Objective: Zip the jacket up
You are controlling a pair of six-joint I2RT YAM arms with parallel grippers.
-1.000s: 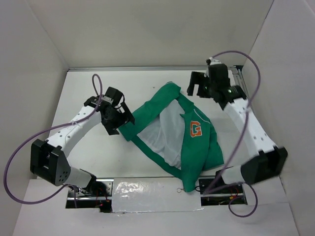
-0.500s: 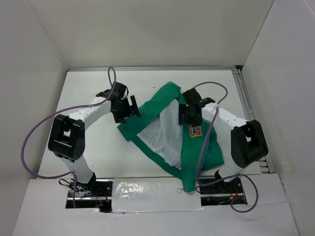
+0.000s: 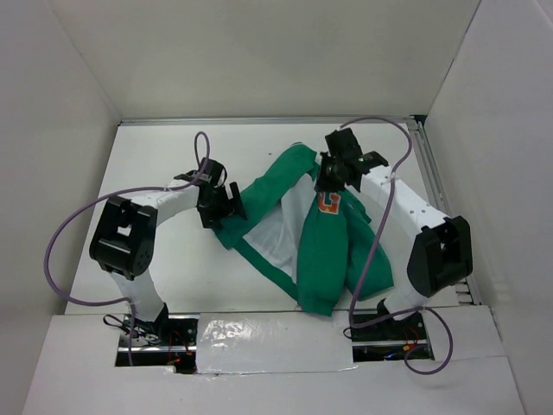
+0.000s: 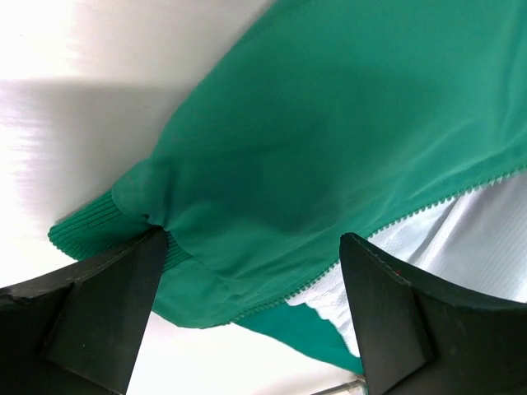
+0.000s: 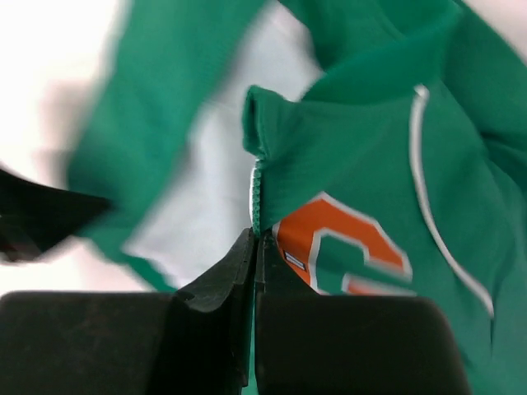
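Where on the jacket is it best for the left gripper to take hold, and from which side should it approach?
Probably the ribbed corner of the jacket, on its open panel near the zipper teeth. It looks thick and sticks out over the bare table, so the left gripper, jaws open above it, can come down from the outer side.

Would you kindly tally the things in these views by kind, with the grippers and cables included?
jacket: 1
grippers: 2, the left gripper and the right gripper
purple cables: 2
Total: 5
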